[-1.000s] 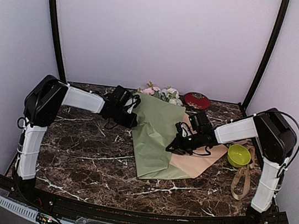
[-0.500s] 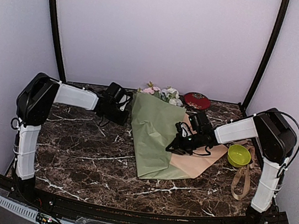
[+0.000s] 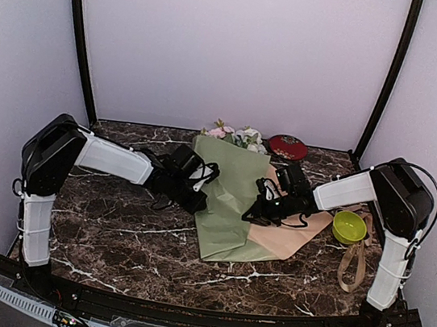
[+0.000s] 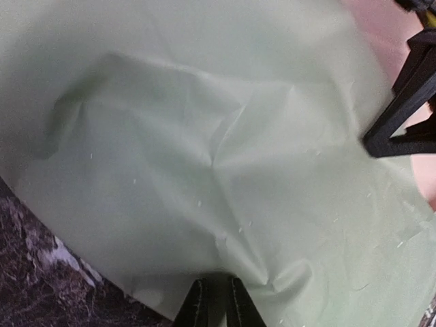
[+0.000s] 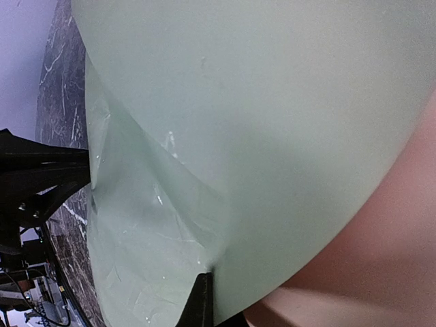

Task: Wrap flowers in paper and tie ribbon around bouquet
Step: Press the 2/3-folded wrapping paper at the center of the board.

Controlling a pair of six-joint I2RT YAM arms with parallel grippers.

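On the tabletop (image 3: pixel 123 235), the paper (image 3: pixel 224 213) lies sage face up over the flowers (image 3: pixel 235 133), whose blooms show at its far end. At the paper's left edge the left pincer (image 3: pixel 199 200) is slightly open; the right pincer (image 3: pixel 252 214), shut, seems to pinch its right side.

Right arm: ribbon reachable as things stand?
Probably not right now: the right pincer is shut on the paper. The ribbon lies uncovered by that arm's base, beside the green bowl, so after letting go it looks reachable.
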